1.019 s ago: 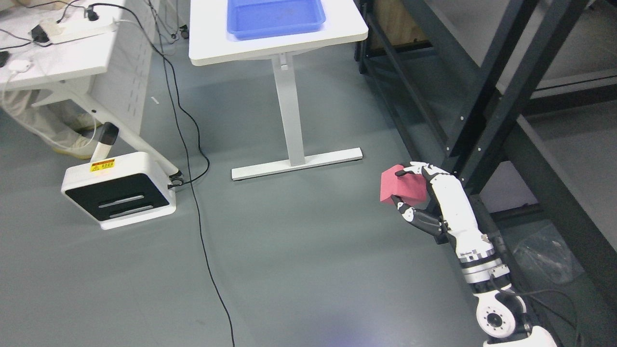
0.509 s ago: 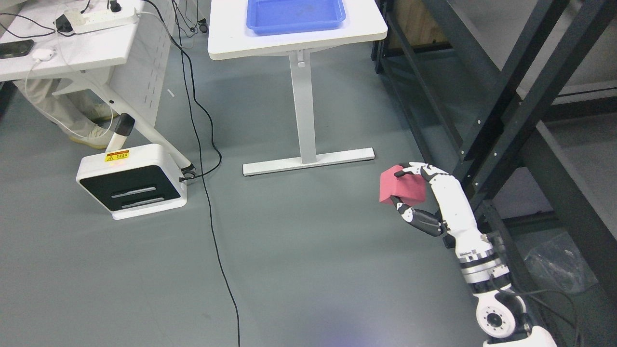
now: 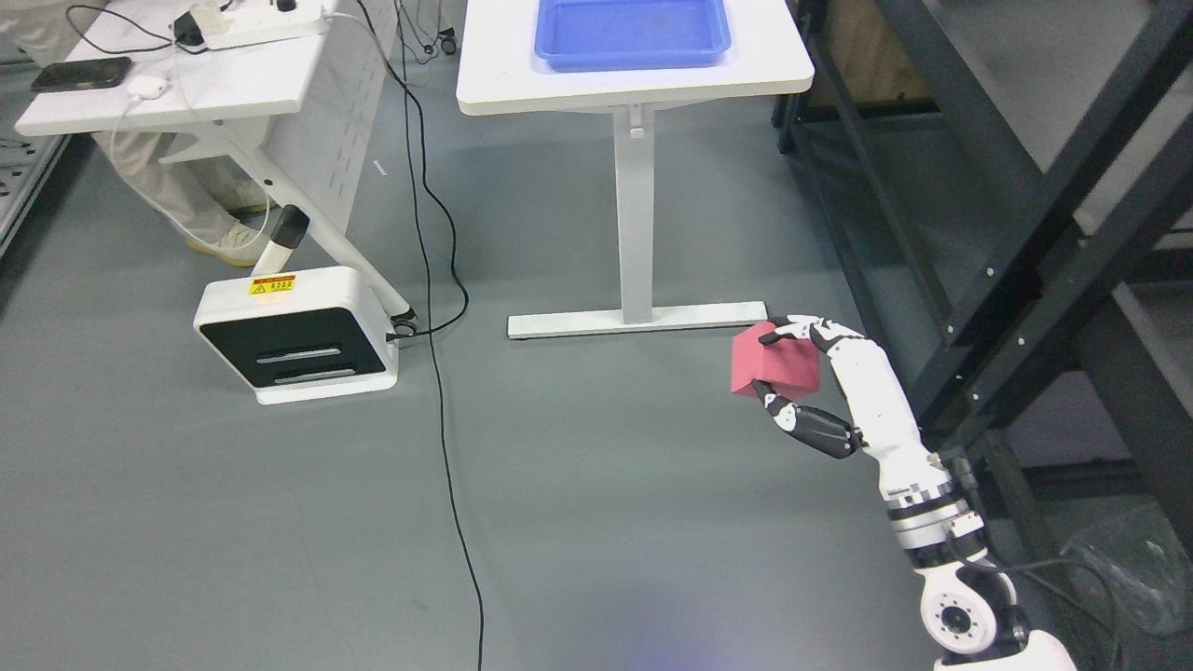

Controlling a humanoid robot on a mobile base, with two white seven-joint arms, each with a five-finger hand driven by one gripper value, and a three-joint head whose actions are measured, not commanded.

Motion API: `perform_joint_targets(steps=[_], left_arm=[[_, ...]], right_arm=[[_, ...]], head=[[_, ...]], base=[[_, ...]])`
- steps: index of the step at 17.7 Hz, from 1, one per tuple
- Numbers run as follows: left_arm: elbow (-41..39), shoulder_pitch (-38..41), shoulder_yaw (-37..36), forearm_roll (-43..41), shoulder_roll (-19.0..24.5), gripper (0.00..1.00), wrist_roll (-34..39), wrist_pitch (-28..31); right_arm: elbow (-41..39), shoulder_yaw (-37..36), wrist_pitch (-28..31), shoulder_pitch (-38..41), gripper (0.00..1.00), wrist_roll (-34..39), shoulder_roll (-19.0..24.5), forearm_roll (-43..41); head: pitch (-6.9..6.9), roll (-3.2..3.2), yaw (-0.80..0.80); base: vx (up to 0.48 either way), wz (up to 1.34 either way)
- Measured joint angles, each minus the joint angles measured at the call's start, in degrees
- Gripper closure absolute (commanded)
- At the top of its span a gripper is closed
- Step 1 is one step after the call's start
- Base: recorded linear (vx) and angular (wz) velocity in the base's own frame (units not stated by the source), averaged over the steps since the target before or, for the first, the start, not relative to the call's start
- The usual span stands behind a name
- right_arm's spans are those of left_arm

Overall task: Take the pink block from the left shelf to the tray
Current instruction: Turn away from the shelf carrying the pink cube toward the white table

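My right hand (image 3: 792, 373) comes in from the lower right and is shut on the pink block (image 3: 774, 365), holding it in the air above the grey floor. The blue tray (image 3: 634, 35) sits on a white table (image 3: 494, 89) at the top middle, far ahead of the hand. The dark metal shelf (image 3: 1007, 233) stands close on the right of the arm. My left arm is out of view.
The table's white leg and foot (image 3: 638, 317) stand just left of the block. A black cable (image 3: 447, 391) runs across the floor. A white and black box (image 3: 298, 334) sits at left, by a second desk (image 3: 168, 93) with a person's legs (image 3: 177, 200) under it.
The whole picture has shifted right and turned a little clockwise, so the camera has moved; the tray table now sits nearer the middle. The right hand keeps its hold on the pink block.
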Motion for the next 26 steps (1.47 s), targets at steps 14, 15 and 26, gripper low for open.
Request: perform_joint_targets(steps=[14,15,26], left_arm=[[0.0,0.0,0.0,0.0,0.0,0.00,0.0,0.0],[0.0,0.0,0.0,0.0,0.0,0.00,0.0,0.0],[0.0,0.0,0.0,0.0,0.0,0.00,0.0,0.0]], right_arm=[[0.0,-2.4,-6.0,0.7,0.94,0.0,0.0,-5.6],[0.0,-2.5,-6.1,0.7,0.94,0.0,0.0,-5.7],[0.0,-3.2,-5.7,1.1,0.94,0.2,0.0,-6.2]], head=[[0.01,0.00,0.00],[0.01,0.00,0.00],[0.01,0.00,0.00]], base=[[0.199,0.11],[0.260,-0.06],[0.256,-0.03]])
